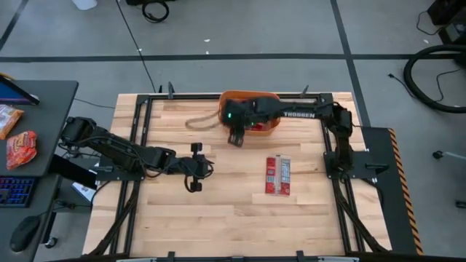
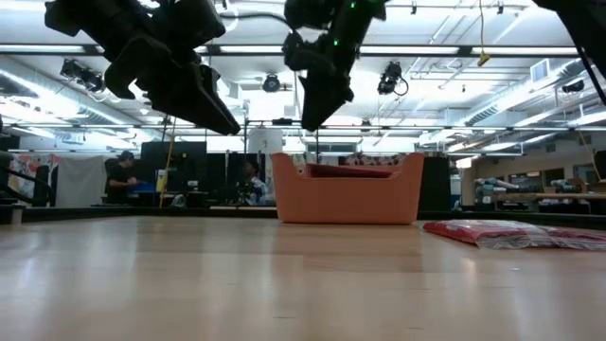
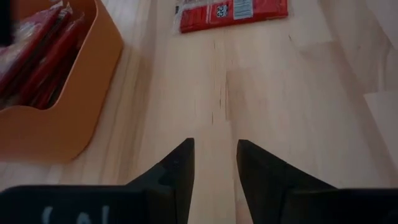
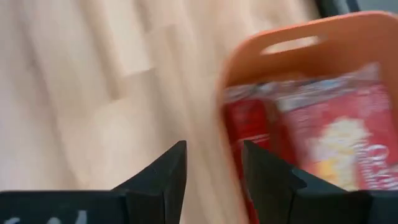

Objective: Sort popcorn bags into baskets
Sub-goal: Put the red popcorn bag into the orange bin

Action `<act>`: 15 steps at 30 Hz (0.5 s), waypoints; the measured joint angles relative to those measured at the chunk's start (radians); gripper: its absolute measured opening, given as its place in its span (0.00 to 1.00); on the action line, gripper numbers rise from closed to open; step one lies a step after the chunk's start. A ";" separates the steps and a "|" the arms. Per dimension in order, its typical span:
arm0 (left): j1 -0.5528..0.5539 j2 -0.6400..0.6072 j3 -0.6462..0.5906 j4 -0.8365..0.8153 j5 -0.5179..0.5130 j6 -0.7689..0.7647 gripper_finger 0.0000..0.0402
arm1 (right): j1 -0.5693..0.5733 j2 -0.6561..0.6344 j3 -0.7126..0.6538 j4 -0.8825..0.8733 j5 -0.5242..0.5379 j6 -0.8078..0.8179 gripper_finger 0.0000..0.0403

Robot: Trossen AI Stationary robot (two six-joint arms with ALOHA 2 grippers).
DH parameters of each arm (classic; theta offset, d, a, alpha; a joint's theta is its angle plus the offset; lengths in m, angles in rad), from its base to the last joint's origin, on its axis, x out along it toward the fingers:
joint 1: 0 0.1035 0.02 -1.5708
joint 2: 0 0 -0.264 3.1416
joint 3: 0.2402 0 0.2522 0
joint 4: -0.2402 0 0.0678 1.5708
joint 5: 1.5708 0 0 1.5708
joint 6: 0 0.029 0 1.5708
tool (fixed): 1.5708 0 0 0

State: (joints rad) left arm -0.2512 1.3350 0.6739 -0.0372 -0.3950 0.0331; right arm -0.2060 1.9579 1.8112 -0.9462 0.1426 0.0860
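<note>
The orange basket (image 1: 271, 125) stands at the table's far middle, partly under my right arm. Red popcorn bags (image 4: 323, 137) lie inside it. More red and white popcorn bags (image 1: 277, 175) lie flat on the table, nearer and to the right of the basket; they also show in the left wrist view (image 3: 233, 14). My right gripper (image 1: 237, 138) hangs open and empty in the air over the basket's near left rim (image 4: 230, 93). My left gripper (image 1: 210, 167) is open and empty, held above the table left of the loose bags.
My right arm's cable hangs in the air left of the basket. A dark side table at the left holds snack packets (image 1: 22, 149). Bare wood lies between the grippers and the near edge. A person (image 2: 121, 175) sits far behind the table.
</note>
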 joint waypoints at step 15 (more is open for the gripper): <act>-0.035 0.001 0.000 -0.052 0.025 -0.090 0.31 | 0.364 0.000 -0.233 -0.177 0.071 0.151 0.39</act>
State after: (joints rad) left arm -0.2859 1.3357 0.6743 -0.0895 -0.3699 -0.0565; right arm 0.1582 1.9579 1.5784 -1.1230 0.2133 0.2371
